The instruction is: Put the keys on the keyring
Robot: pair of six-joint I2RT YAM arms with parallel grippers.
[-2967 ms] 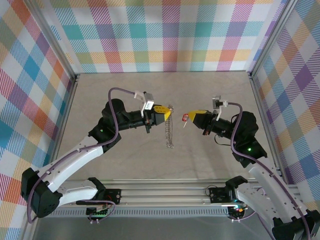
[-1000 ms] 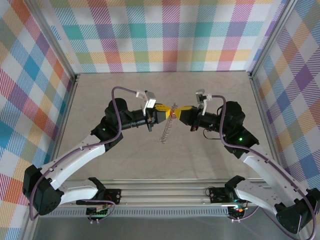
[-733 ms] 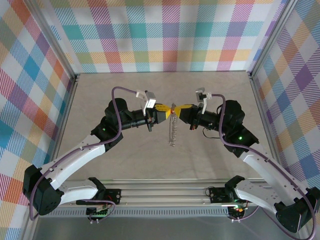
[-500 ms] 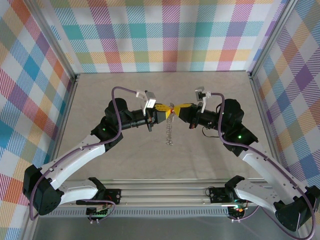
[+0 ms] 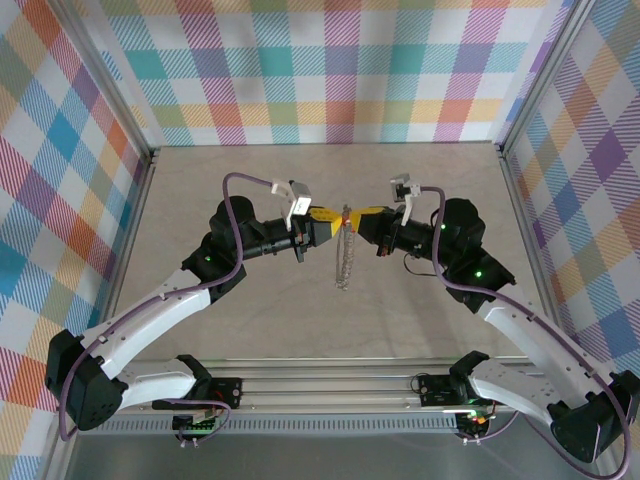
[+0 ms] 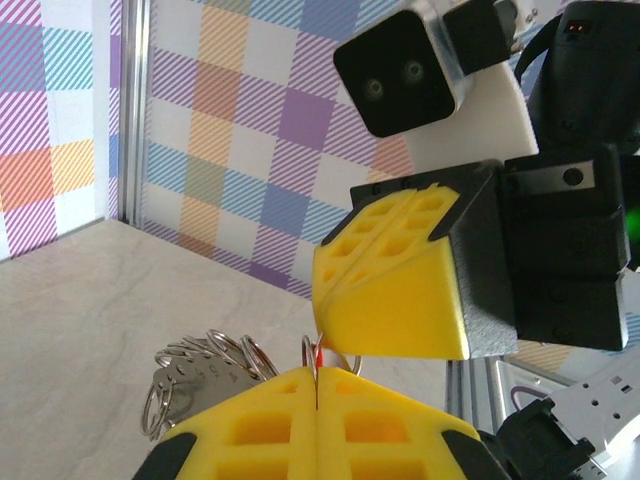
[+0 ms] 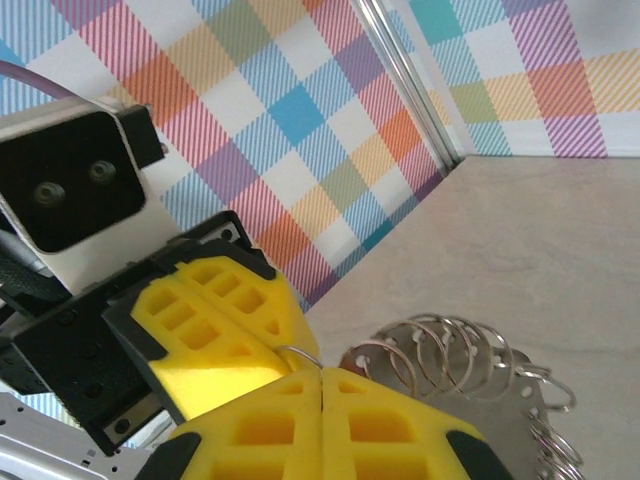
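- Keyring [image 5: 345, 255] is clamped at its top edge in the left gripper [image 5: 327, 218], whose fingers are fully closed on a thin wire loop [image 6: 306, 350].
- Right gripper [image 5: 362, 215] is likewise clenched, tip to tip with the left. The key [image 5: 346, 212] shows as a red speck at that junction, apparently in its grip.
- Location: both items are held above the middle of the table [image 5: 250, 300], with the keyring hanging from the tips toward the near side.
- Progress, as judged: the key is presented at the loop. Threading is not confirmed, as the contact is too small to resolve. Left to do: seat the key on the ring and release.
- Appearance: a thin grey metal band punched with small holes and fringed with wiry split rings [image 7: 450, 345]. It hangs loose and is likely to swing.
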